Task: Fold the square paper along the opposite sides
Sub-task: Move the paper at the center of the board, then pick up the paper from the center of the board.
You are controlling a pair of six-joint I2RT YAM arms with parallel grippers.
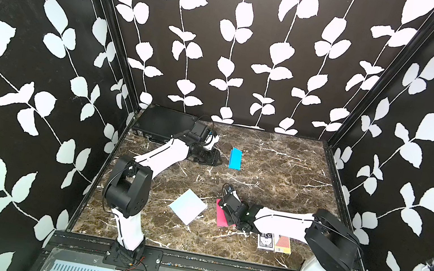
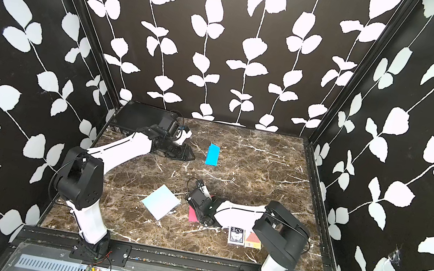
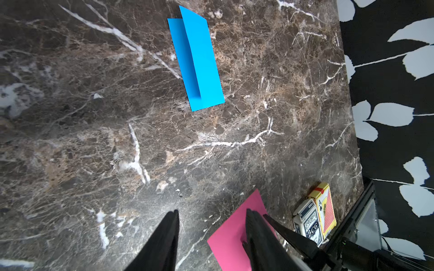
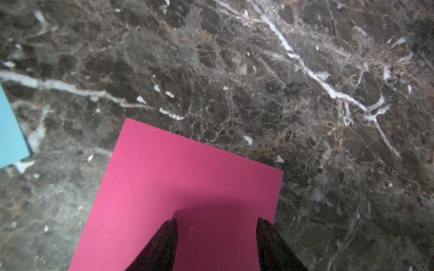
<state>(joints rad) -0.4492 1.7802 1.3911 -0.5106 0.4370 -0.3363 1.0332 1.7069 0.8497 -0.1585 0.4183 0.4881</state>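
Black walls (image 1: 210, 60) patterned with white leafy vines enclose three sides of a dark brown, white-veined marble tabletop (image 1: 279, 167).

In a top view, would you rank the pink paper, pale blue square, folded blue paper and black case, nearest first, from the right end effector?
1. pink paper: directly under the right end effector.
2. pale blue square: beside it, leftward.
3. folded blue paper: farther back.
4. black case: far left corner.
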